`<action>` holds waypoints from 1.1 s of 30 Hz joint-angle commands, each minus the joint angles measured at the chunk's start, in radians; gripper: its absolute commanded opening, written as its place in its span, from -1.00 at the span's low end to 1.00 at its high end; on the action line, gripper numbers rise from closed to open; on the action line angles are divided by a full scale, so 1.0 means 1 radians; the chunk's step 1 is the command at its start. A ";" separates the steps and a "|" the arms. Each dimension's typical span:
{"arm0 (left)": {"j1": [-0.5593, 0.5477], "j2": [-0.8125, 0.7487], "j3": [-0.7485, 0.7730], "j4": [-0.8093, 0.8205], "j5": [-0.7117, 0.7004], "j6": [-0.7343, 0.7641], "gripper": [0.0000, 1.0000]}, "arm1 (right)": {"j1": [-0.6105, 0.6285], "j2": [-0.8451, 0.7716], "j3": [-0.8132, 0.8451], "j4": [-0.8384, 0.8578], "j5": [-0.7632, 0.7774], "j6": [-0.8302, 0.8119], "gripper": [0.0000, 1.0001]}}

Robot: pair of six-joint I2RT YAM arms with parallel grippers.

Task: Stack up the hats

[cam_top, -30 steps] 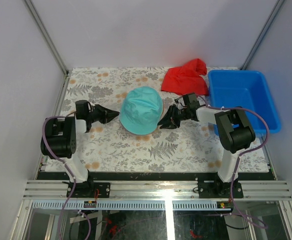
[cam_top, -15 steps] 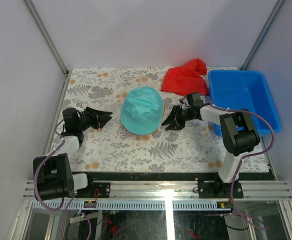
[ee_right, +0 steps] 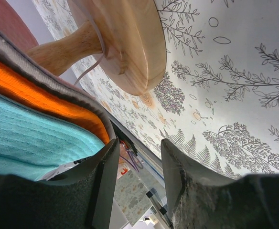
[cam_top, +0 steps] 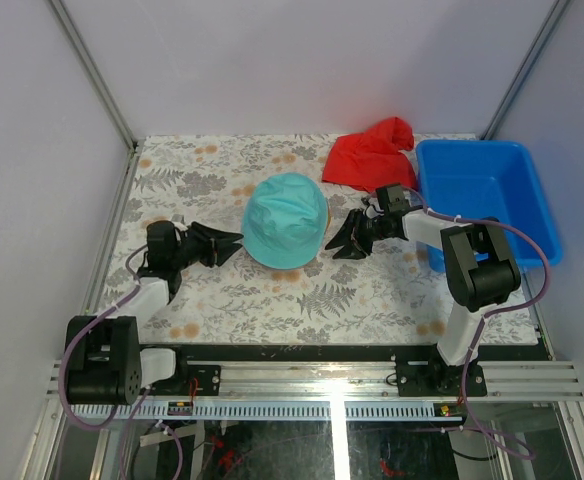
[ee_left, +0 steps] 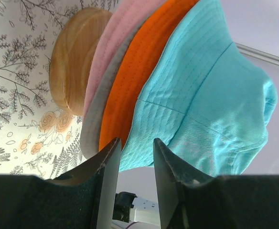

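The teal cloth bucket hat is soft, with fine ribs and stitched seams; the orange cloth bucket hat, the pink cloth bucket hat and the grey cloth bucket hat look soft and matt too; the round wooden stand is smooth, pale and a little shiny; the flower-printed worktop looks smooth; the blue plastic tub is smooth; the left claw and the right claw are dull, grainy black.

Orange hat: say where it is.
In the left wrist view the orange hat sits in the stack on the wooden stand, between the teal hat and the grey hat.
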State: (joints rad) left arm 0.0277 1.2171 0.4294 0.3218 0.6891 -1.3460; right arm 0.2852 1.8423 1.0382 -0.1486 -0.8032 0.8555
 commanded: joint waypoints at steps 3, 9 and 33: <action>-0.051 0.022 0.002 0.048 -0.048 -0.040 -0.34 | -0.012 -0.051 -0.013 0.030 -0.022 0.019 -0.06; -0.062 0.020 -0.007 0.068 -0.064 -0.059 -0.42 | -0.015 -0.050 -0.018 0.036 -0.026 0.024 -0.06; 0.060 0.403 0.374 -0.062 0.059 0.164 -1.00 | -0.098 -0.165 0.191 -0.136 0.047 -0.160 -0.04</action>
State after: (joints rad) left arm 0.0734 1.5482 0.7074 0.2886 0.7052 -1.2484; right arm 0.1860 1.7203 1.1435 -0.3183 -0.7174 0.7288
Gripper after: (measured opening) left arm 0.009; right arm 0.473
